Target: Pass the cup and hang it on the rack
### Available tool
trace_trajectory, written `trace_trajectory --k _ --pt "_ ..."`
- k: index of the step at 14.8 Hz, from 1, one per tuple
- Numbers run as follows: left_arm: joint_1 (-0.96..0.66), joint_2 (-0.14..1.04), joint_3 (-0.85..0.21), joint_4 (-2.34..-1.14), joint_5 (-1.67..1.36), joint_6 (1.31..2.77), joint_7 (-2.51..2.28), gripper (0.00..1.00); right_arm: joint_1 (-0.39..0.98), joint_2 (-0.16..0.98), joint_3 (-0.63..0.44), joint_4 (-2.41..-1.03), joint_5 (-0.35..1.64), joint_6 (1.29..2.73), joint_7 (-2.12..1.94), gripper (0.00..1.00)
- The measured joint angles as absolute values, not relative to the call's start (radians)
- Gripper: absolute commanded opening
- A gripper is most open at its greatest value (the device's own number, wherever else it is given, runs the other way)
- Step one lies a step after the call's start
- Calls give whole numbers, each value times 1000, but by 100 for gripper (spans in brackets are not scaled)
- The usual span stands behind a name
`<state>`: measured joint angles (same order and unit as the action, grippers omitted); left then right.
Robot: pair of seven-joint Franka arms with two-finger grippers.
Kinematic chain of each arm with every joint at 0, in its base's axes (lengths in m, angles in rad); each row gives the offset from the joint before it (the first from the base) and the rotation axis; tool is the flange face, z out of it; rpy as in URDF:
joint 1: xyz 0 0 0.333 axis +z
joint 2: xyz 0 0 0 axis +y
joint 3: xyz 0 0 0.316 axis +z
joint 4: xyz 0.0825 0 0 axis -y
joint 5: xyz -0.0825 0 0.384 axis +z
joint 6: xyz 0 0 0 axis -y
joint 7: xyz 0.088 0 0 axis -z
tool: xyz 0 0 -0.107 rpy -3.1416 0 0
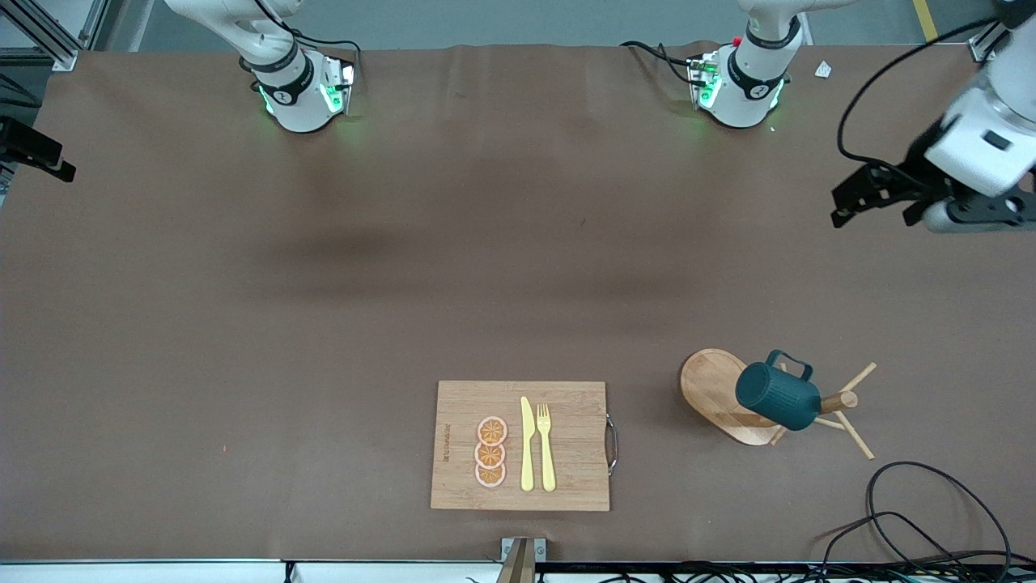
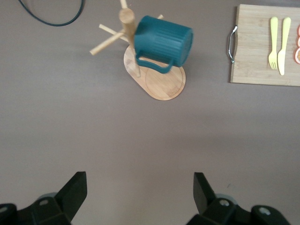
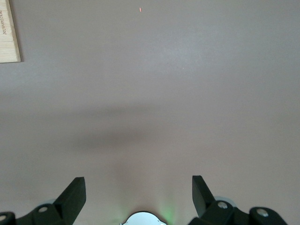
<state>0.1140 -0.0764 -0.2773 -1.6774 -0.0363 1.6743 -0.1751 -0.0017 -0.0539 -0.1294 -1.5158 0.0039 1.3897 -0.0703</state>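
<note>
The dark teal ribbed cup point(image 1: 779, 398) hangs by its loop handle on a peg of the wooden rack point(image 1: 711, 389), which stands toward the left arm's end of the table. Both also show in the left wrist view, the cup point(image 2: 164, 41) over the rack's oval base point(image 2: 164, 82). My left gripper point(image 1: 882, 202) is open and empty, up in the air over bare table near the left arm's end, well apart from the rack; its own view shows it point(image 2: 139, 192) wide open. My right gripper point(image 3: 138, 192) is open and empty above its arm's base; its fingers show at the left edge of the front view.
A bamboo cutting board point(image 1: 566, 421) with a metal handle lies near the front camera's edge, bearing a yellow knife point(image 1: 527, 445), a yellow fork point(image 1: 545, 445) and three orange slices point(image 1: 490, 453). Black cables point(image 1: 914, 518) lie near the rack at the table's corner.
</note>
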Motion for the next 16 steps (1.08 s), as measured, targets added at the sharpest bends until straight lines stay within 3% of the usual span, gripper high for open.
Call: trace_trajectory --k 3,10,16 --pt "116 -126 -295 -1729 -35 1700 -128 100 -2 -54 -129 -1516 4 1390 -70 100" --pt "200 -67 -251 -1613 -22 1716 -60 100 -2 -54 -129 -1516 4 1390 -71 100" --pt "195 -61 -264 -1586 -22 1663 -10 100 -2 -54 -130 -1516 4 1390 -71 100"
